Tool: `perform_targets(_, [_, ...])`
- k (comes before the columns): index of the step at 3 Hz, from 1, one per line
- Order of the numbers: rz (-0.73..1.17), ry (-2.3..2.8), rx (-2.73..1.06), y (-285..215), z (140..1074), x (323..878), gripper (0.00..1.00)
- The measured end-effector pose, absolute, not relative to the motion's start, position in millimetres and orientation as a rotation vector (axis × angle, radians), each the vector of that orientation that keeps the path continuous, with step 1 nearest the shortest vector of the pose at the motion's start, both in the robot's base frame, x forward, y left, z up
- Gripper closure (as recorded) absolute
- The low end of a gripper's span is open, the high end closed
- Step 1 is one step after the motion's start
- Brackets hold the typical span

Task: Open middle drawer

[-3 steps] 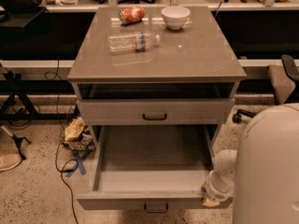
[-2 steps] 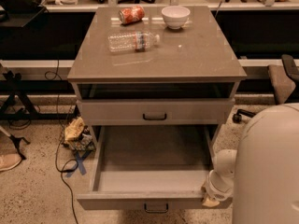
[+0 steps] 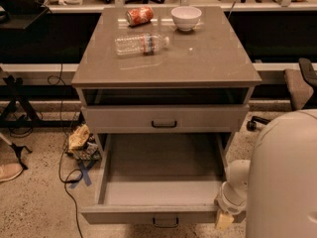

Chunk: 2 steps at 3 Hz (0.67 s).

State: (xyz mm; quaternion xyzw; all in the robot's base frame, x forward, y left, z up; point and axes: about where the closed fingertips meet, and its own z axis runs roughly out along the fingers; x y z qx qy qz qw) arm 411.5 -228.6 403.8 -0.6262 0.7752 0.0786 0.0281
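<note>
The middle drawer (image 3: 158, 182) is pulled far out of the grey-beige cabinet and shows a plain, bare grey interior. Its front panel with the small black bar handle (image 3: 166, 223) sits at the bottom edge of the view. The top drawer (image 3: 164, 118) above it has its own black handle. The bottom drawer is hidden under the open one. My gripper (image 3: 224, 219) is low at the right, beside the front right corner of the open drawer, below a white arm joint (image 3: 235, 185). My white body (image 3: 287, 177) fills the lower right.
On the cabinet top (image 3: 213, 58) lie a clear plastic bottle (image 3: 141, 43), a red can (image 3: 139, 15) and a white bowl (image 3: 186, 18). Cables and crumpled litter (image 3: 81, 143) lie on the floor at the left. A chair (image 3: 299, 86) stands at the right.
</note>
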Motion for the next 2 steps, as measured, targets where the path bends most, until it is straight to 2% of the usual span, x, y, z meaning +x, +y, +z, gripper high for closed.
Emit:
perform_targets(1, [0.240, 2.379, -1.918, -231.0, 410.0, 409.4, 0.00])
perform_targets(2, [0.211, 2.328, -1.880, -236.2, 431.9, 399.8, 0.00])
